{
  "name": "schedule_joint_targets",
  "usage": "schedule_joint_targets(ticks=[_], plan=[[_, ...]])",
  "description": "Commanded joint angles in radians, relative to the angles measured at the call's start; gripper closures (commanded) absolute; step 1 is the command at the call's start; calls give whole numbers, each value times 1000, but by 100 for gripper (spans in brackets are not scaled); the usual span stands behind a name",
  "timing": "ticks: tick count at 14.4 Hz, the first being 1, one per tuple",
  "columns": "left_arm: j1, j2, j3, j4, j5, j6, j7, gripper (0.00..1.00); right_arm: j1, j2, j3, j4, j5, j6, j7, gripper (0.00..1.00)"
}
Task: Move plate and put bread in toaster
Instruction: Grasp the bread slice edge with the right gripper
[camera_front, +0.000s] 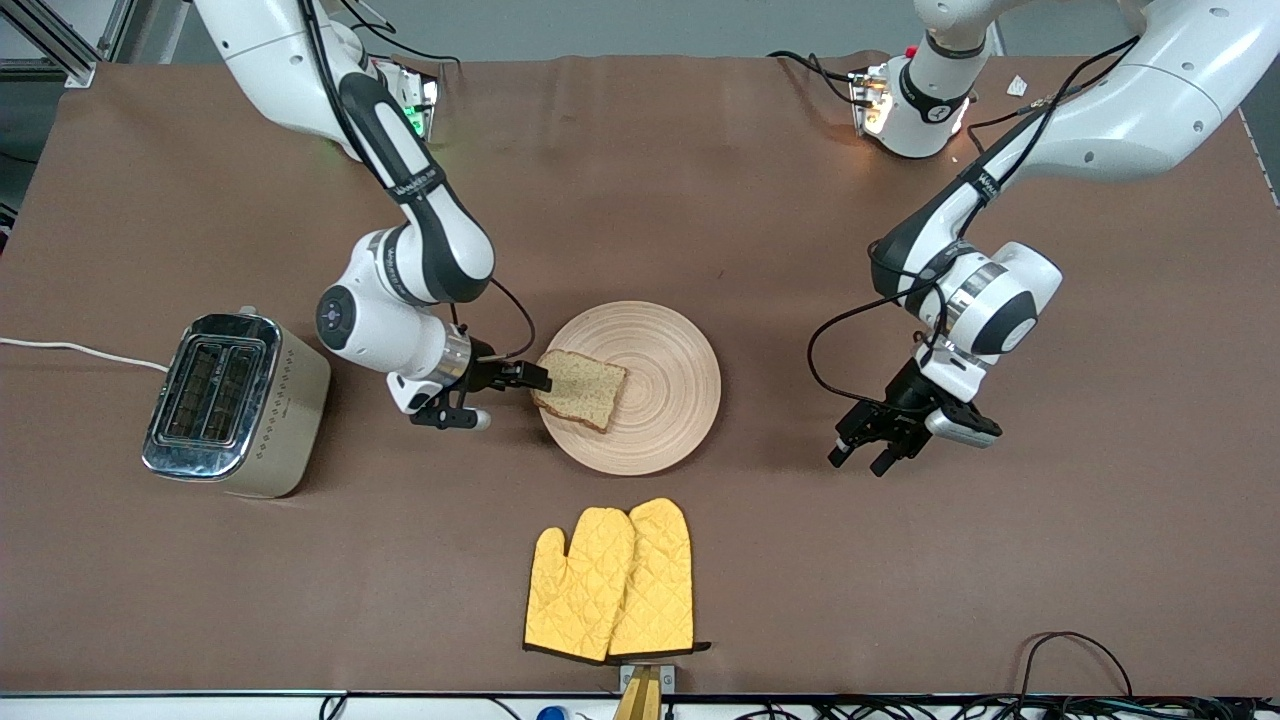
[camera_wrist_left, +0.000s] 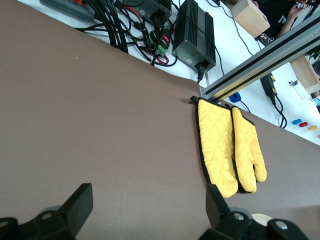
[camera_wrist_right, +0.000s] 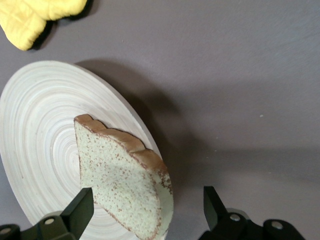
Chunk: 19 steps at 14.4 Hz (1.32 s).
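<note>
Brown wholegrain bread (camera_front: 580, 389) lay on the pale wooden plate (camera_front: 660, 400), overhanging the rim that faced the toaster, at about 9 o'clock on the plate as the front camera showed it. The right gripper (camera_front: 528, 378) hung above the table right at that overhanging edge, its fingers spread apart; in the right wrist view the slice (camera_wrist_right: 125, 185) reached in between the 2 fingers (camera_wrist_right: 79, 210) without being pinched yet. The slice's long axis appeared to run roughly in line with the gripper's approach, rounded crust end pointing away from it — so the open jaws seemed set to close across its thickness.

The 2-slot toaster (camera_front: 232, 403) stood toward the right arm's end of the table, well apart from the plate at about 9 o'clock from it, chrome top and slots facing up, so the right arm was clearly the nearer 1 for the carry.

The left gripper (camera_front: 868, 452) waited with fingers wide apart, hanging over bare table near the plate's 3 o'clock side. A pair of yellow oven mitts (camera_front: 610, 582) lay nearer the front camera than the plate, at its 6 o'clock.
</note>
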<state>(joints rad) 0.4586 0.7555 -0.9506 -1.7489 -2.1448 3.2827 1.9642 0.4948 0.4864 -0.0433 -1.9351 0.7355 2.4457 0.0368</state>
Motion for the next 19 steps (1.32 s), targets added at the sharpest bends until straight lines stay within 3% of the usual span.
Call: schedule_joint_targets(ticks=[1, 9, 14, 19], plan=[[20, -1, -27, -15, 13, 20, 28, 1, 10, -11, -9, -24, 27, 15, 5, 18], [12, -1, -40, -17, 35, 28, 33, 0, 28, 21, -9, -22, 27, 41, 5, 42], [15, 1, -40, -32, 216, 38, -100, 0, 28, 21, -9, -19, 27, 35, 3, 54], [17, 1, -40, -44, 427, 17, -365, 0, 28, 21, -9, -16, 27, 33, 3, 76]])
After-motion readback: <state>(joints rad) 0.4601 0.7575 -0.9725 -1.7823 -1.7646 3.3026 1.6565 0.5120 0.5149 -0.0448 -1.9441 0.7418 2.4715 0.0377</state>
